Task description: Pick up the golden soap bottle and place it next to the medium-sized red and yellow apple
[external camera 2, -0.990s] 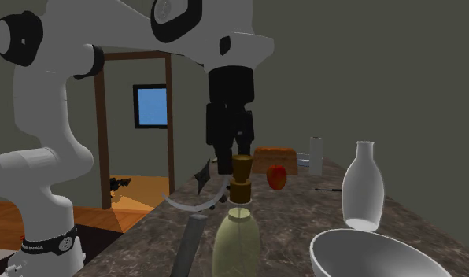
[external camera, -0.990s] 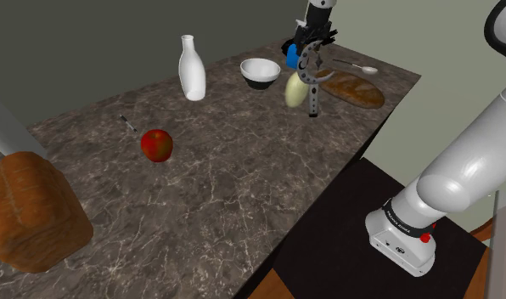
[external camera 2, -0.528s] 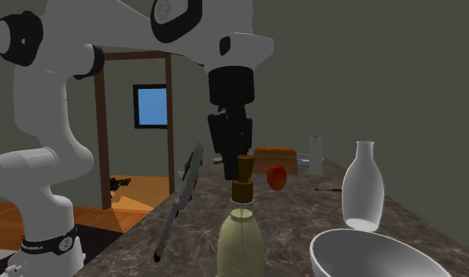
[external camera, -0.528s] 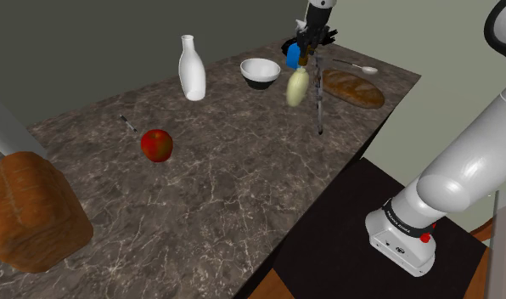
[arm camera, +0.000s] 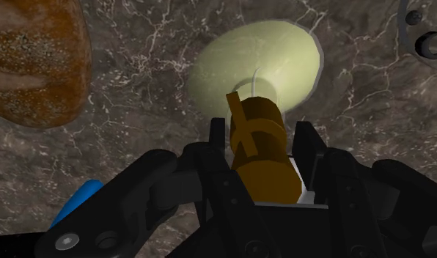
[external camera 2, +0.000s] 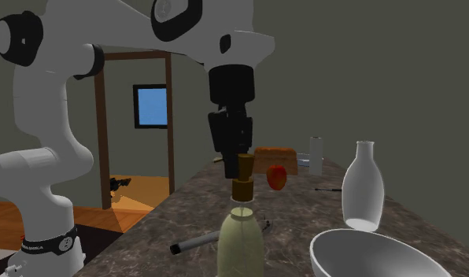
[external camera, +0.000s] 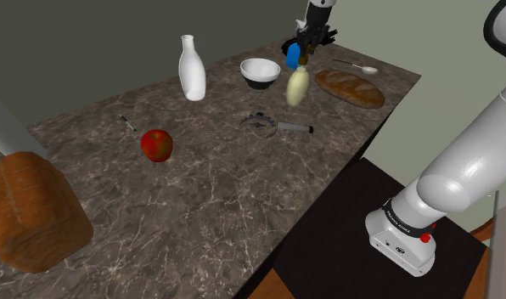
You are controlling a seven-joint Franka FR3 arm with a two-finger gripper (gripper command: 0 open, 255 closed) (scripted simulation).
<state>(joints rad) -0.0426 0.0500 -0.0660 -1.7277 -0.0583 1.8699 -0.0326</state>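
The soap bottle (external camera: 297, 87) has a pale yellow-green body and a golden-brown pump head; it stands upright near the far end of the dark marble table (external camera: 243, 195). My gripper (external camera: 304, 53) hangs straight above it. In the wrist view the gripper (arm camera: 265, 157) is shut on the pump head, a black finger on each side of it, with the bottle's body (arm camera: 257, 62) below. The second exterior view shows the gripper (external camera 2: 241, 160) clasping the pump of the bottle (external camera 2: 241, 240). The red and yellow apple (external camera: 156, 144) (external camera 2: 277, 176) lies well away, mid-table.
A grey-handled metal utensil (external camera: 277, 125) (external camera 2: 197, 241) lies flat beside the bottle. A white bowl (external camera: 260, 72), a white vase (external camera: 192, 70), a flat bread (external camera: 351, 87) and a spoon (external camera: 357, 66) surround it. A large brown loaf (external camera: 30, 212) sits at the near end.
The fingers have closed on the pump head. The grey-handled utensil that stood leaning by the bottle has toppled and now lies flat on the table.
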